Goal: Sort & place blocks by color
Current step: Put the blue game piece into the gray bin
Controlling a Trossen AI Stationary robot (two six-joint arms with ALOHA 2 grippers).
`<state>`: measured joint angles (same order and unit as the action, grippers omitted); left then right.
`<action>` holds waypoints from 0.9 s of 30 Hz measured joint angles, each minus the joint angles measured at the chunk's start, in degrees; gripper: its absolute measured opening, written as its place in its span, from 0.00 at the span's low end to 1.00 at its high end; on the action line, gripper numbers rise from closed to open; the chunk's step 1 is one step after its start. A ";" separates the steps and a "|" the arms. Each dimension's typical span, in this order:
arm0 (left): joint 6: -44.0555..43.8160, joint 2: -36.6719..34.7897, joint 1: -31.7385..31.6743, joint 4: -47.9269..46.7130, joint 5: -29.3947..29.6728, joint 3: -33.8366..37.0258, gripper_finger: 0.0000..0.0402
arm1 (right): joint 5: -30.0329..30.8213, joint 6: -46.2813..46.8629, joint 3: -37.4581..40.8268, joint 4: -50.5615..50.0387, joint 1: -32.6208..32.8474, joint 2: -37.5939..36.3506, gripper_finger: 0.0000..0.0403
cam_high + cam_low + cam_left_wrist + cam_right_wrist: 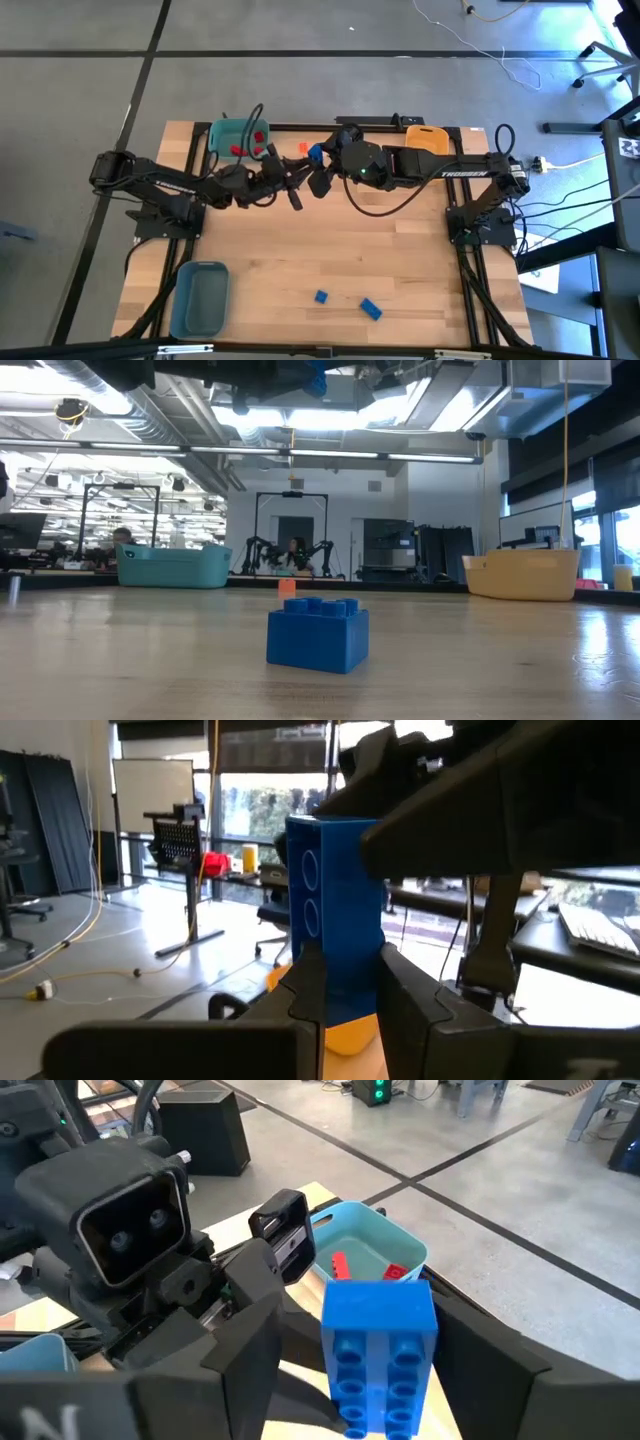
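Handover of blue block (335, 910) underway mid-air: left gripper (345, 985) clamped it, right gripper (385, 1380) spread wide. Next, probably carry to matching bin.

held block (335, 910): bright blue
blocks on the near table (321, 296): two, both blue
small block by the far edge (303, 148): orange
blocks inside the teal bin (340, 1264): red
bin at the far left (235, 136): teal
bin at the far right (428, 138): yellow-orange
bin at the near left (199, 298): grey-blue
table (330, 250): pale wood planks with a black frame
left gripper (343, 985): dark fingers
right gripper (375, 1345): dark fingers
arms (160, 185): black, white lettering on the right one
floor (90, 100): grey with dark lines
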<state>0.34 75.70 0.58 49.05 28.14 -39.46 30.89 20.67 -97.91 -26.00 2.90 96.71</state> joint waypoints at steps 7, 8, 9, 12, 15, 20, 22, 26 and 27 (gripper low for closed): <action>-0.05 -1.98 2.97 -8.40 6.61 0.05 0.12 | -0.49 -4.49 -1.26 0.52 0.46 -1.52 0.59; -0.07 -2.67 3.65 -10.41 8.35 0.04 0.12 | -0.33 -5.80 -2.03 0.52 0.71 -1.64 0.59; -0.03 -3.67 4.37 -12.80 9.68 0.04 0.12 | -0.19 -7.16 -2.89 0.50 0.99 -1.66 0.59; -0.16 -7.40 6.87 -17.80 12.43 -0.01 0.12 | -0.04 -10.11 -6.07 -1.57 1.94 -1.66 0.59; -1.16 -11.74 10.29 -24.43 15.60 0.01 0.12 | 0.19 -11.94 -8.85 -4.73 2.82 -1.75 0.59; -6.46 -18.96 17.51 -45.18 20.64 -4.36 0.12 | 0.31 -14.73 -12.87 -11.88 3.93 -1.73 0.59; -10.95 -20.37 20.16 -56.96 20.53 -7.92 0.12 | 0.33 -15.42 -14.12 -14.86 4.18 -1.73 0.59; -22.95 -20.22 24.77 -79.68 18.08 -16.96 0.12 | 0.33 -15.21 -15.64 -19.65 4.57 -1.73 0.59; -26.00 -19.81 25.87 -84.48 16.80 -19.30 0.12 | 0.29 -15.12 -15.70 -20.40 4.57 -1.73 0.59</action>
<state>-25.67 55.89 26.45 -35.43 44.94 -58.75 31.19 5.54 -113.61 -46.39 7.46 94.98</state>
